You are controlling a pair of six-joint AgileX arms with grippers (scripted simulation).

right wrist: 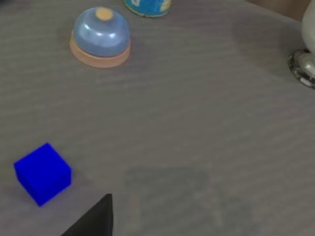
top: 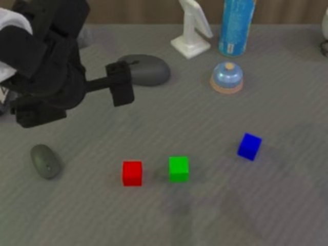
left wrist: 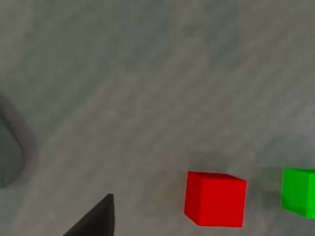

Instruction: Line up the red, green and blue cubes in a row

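The grey table (top: 287, 215) carries everything. The left arm (top: 46, 66) hangs over its far left part, its gripper (top: 120, 84) just left of the large mouse (top: 148, 69) and holding nothing; whether its fingers are apart or together I cannot tell. The right arm is out of the top view, and only a dark finger tip (right wrist: 96, 219) shows in its wrist view, so its state cannot be told either. At the far edge stand a blue can (top: 237, 25) and a white stand (top: 192, 31), with the bell (top: 227, 78) just in front of the can. A small mouse (top: 46, 161) lies at the left. The red cube (top: 132, 173) and green cube (top: 179, 168) sit near each other in a line at the table's middle; the blue cube (top: 249, 146) lies apart to their right, a little farther back and turned askew.
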